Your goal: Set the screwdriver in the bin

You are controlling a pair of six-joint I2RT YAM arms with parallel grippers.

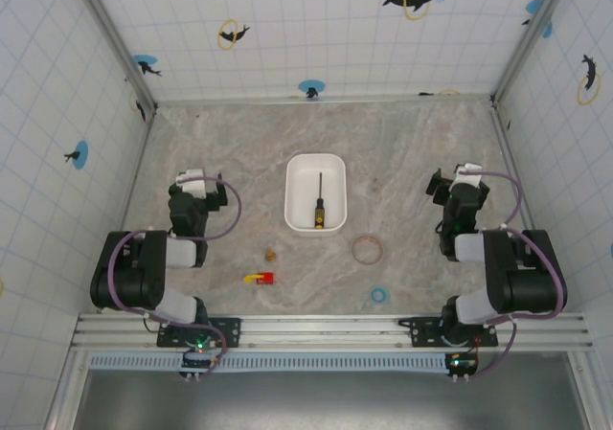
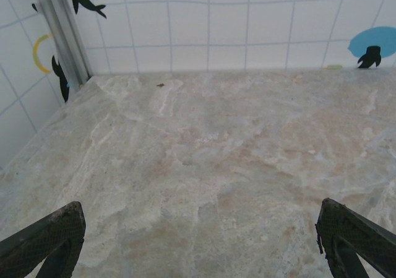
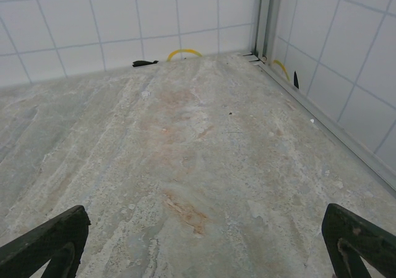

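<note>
The white bin (image 1: 299, 167) sits at the table's middle in the top view. Inside it lies the screwdriver (image 1: 319, 204), its thin dark shaft pointing to the far side and its yellow-orange and black handle near the bin's front wall. My left gripper (image 1: 198, 183) rests well to the bin's left, and my right gripper (image 1: 458, 183) well to its right. Both wrist views show dark fingertips (image 2: 46, 238) (image 3: 49, 238) wide apart at the bottom corners, with bare table between them. Both grippers are open and hold nothing.
A tan ring (image 1: 367, 249) lies in front of the bin to the right. A small blue ring (image 1: 379, 295) sits near the front edge. A red-and-yellow piece (image 1: 259, 278) and a small tan bit (image 1: 271, 254) lie front left. Tiled walls enclose the table.
</note>
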